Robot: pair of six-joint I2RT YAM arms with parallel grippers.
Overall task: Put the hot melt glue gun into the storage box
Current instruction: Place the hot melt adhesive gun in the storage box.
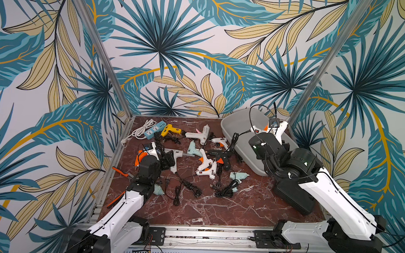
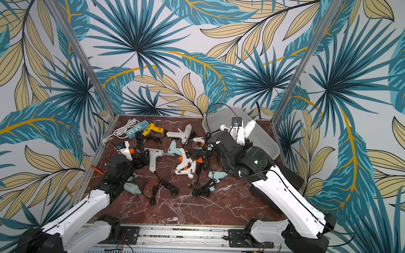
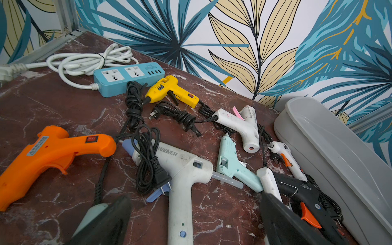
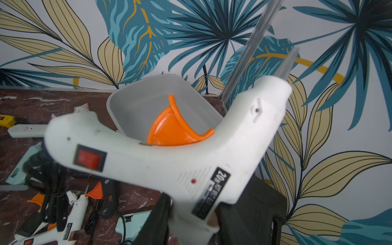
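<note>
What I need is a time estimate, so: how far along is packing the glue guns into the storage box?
Done: nothing yet; the visible inside of the storage box holds no gun. In hand: the right gripper is shut on a white glue gun over the box. To do: many guns, like the yellow gun, lie on the table near the open left gripper.

Bench (image 1: 217, 208): top looked like red-brown marble, white-veined, smooth, with a slight sheen.
Storage box (image 4: 135, 110): light grey plastic; walls were smooth and satin.
Hot melt glue gun (image 4: 159, 167): white hard plastic, matt, scuffed and smudged; trigger (image 4: 169, 129) was glossy orange plastic.
Power strip (image 3: 127, 78): pale blue smooth plastic; cable (image 3: 84, 61) was white and rubbery.
Frame posts (image 1: 102, 54): bare brushed metal.
</note>
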